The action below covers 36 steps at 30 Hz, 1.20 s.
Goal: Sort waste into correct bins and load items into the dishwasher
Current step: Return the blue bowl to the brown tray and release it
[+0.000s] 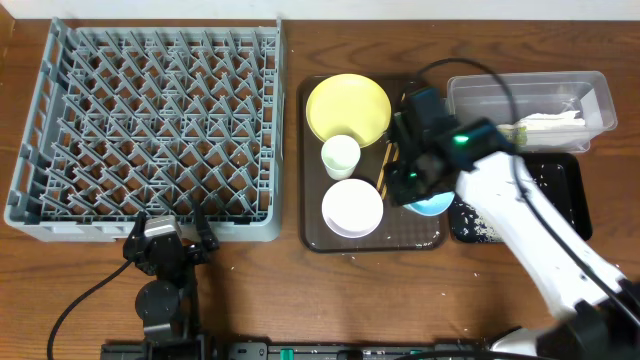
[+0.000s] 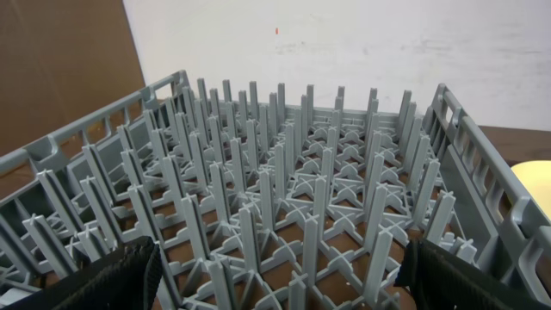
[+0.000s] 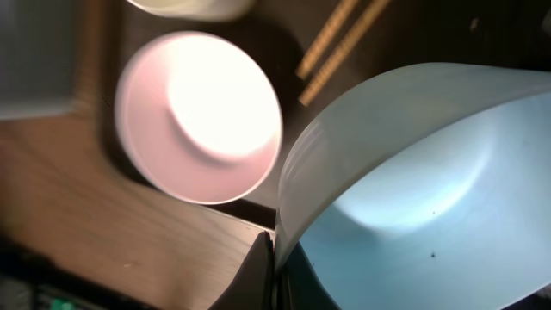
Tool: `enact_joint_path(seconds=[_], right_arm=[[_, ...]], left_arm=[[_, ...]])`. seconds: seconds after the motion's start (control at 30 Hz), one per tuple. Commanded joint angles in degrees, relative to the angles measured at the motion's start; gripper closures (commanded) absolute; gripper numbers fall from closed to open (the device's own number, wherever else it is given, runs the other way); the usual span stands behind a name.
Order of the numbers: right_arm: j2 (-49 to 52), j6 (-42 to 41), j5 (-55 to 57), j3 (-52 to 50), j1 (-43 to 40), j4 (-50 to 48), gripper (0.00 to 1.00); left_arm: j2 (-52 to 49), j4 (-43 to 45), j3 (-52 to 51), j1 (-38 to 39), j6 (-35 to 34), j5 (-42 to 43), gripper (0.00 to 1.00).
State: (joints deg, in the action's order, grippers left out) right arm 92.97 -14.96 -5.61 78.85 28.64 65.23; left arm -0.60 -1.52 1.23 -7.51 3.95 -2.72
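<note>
Grey dish rack [image 1: 165,32] held nothing yet. The right gripper [image 3: 274,258] pinched the light blue bowl [image 3: 413,189] by its rim at the brown tray's [image 1: 312,200] right edge. Loading it looked next: carry it left, past the wide-open left gripper [image 1: 170,232].

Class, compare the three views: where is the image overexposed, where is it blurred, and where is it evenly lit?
Right wrist view: the white bowl is blown out by glare, the chopsticks and light blue bowl are soft; left wrist view: the dish rack is crisp, the wall behind washed out; overhead view: evenly lit and sharp except for the blurred right arm.
</note>
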Motion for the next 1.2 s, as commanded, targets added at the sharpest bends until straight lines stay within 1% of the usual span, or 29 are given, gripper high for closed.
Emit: enact_joint_path(seconds=[0.0,0.13,0.43,0.9,1.17], right_arm=[[3.15,-4.57,5.01,0.50,2.32,0.37,0.99],[7.02,-7.19,6.71,0.50,3.82,1.55,0.99],[11.80,-7.98,6.23,0.09,4.94,1.77,0.99],[12.17,-8.81,6.21,-0.50,4.98,1.51,0.99],[12.17,-9.92,6.16,-3.45,5.95,-0.87,0.99]], left_arm=[[0.35,-2.45,-1.01,-0.35,0.55,-0.72,0.08],[0.35,-2.45,-1.01,-0.35,0.55,-0.72,0.08],[0.35,-2.45,-1.01,-0.35,0.55,-0.72,0.08],[0.35,-2.45,-1.01,-0.35,0.55,-0.72,0.08],[0.35,-2.45,-1.01,-0.35,0.55,-0.72,0.08]])
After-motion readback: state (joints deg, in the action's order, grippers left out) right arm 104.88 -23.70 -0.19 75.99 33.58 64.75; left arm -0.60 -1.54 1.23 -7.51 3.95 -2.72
